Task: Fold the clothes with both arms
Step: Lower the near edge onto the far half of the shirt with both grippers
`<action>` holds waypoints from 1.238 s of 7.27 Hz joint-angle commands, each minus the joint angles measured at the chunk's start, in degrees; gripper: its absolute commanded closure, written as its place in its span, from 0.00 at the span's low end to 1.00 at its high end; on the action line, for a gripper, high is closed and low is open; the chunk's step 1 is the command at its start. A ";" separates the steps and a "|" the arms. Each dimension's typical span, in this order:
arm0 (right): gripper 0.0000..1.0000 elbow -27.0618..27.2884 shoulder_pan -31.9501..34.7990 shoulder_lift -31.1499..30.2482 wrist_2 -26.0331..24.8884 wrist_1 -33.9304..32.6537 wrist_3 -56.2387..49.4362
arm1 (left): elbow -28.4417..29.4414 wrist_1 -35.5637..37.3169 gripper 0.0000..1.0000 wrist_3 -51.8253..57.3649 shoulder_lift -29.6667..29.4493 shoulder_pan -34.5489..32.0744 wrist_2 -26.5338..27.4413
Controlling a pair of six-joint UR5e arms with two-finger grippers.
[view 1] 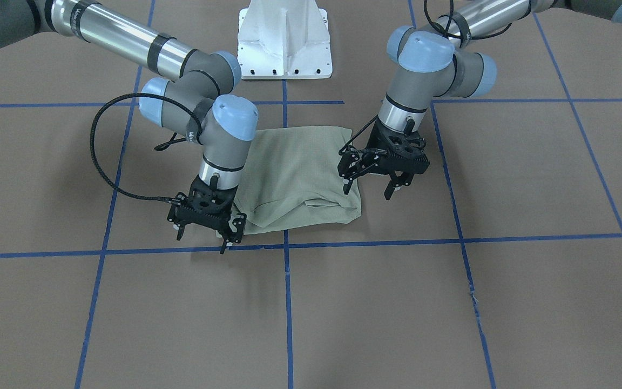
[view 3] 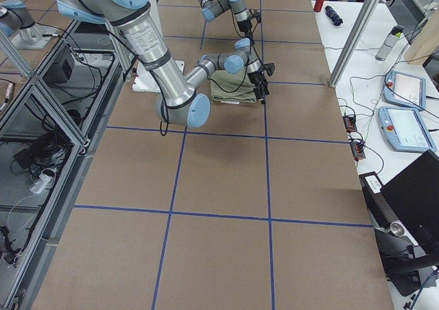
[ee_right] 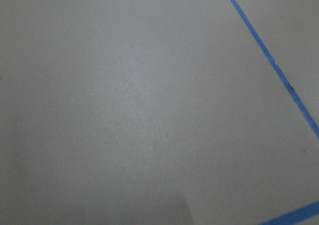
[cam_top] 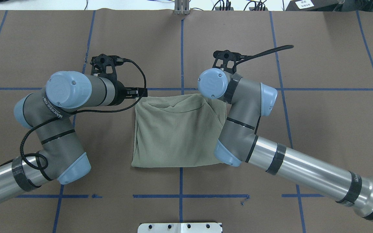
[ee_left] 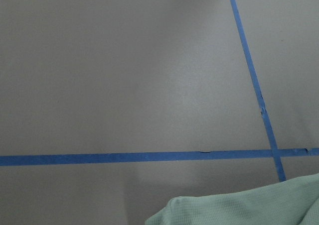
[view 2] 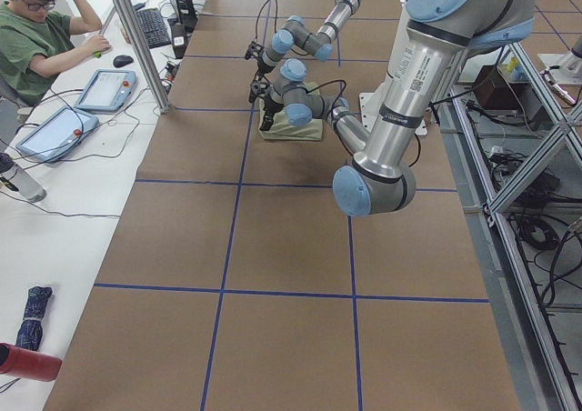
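Observation:
The sage-green shirt (view 1: 295, 173) lies folded into a compact rectangle in the middle of the table; it also shows in the overhead view (cam_top: 178, 132). Its hang tag and logo are hidden. My left gripper (view 1: 368, 189) hangs open and empty at the shirt's side edge, its fingertips well above the table. My right gripper (view 1: 203, 239) is open and empty just off the shirt's opposite front corner, close to the table. In the overhead view both grippers are partly visible beside the wrists. The left wrist view shows a corner of the shirt (ee_left: 239, 210).
The table is covered in brown paper (view 1: 451, 302) with blue tape lines (view 1: 376, 243). The white base pedestal (view 1: 284, 38) stands behind the shirt. An operator (view 2: 36, 29) sits at a side desk with tablets (view 2: 105, 88).

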 commanded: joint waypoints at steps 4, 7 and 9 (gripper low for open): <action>0.02 -0.91 0.05 3.56 8.84 11.11 9.43 | 0.00 0.00 0.00 -0.16 0.05 0.15 -0.03; 0.33 -1.00 -4.09 3.66 8.59 8.04 15.60 | 0.00 -0.09 0.00 0.02 0.23 0.07 -0.03; 0.34 -1.00 -4.63 4.10 8.85 4.61 17.28 | 0.08 -0.70 0.00 -0.07 0.32 0.07 -0.03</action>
